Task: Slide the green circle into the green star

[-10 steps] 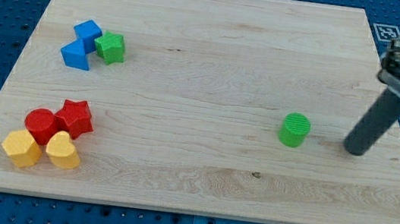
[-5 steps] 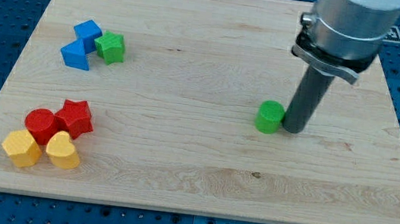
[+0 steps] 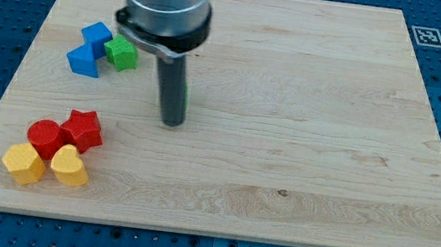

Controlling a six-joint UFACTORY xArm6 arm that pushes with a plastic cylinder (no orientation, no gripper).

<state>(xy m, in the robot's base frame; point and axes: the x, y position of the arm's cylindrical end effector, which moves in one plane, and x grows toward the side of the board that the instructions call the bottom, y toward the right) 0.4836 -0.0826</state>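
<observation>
The green star (image 3: 121, 52) sits at the board's upper left, touching two blue blocks. My tip (image 3: 172, 123) rests on the board to the right of and below the star, apart from it. The green circle is almost wholly hidden behind the rod; only a thin green edge (image 3: 187, 100) shows at the rod's right side, just above the tip.
A blue cube (image 3: 95, 36) and a second blue block (image 3: 83, 61) sit left of the star. A red circle (image 3: 43, 137), red star (image 3: 82, 130), yellow hexagon (image 3: 22, 163) and yellow heart (image 3: 69, 166) cluster at the wooden board's (image 3: 326, 153) lower left.
My tip has swept from the board's right side to left of centre, pushing the green circle leftward with it. The circle is now mostly hidden behind the rod. The other blocks have not moved.
</observation>
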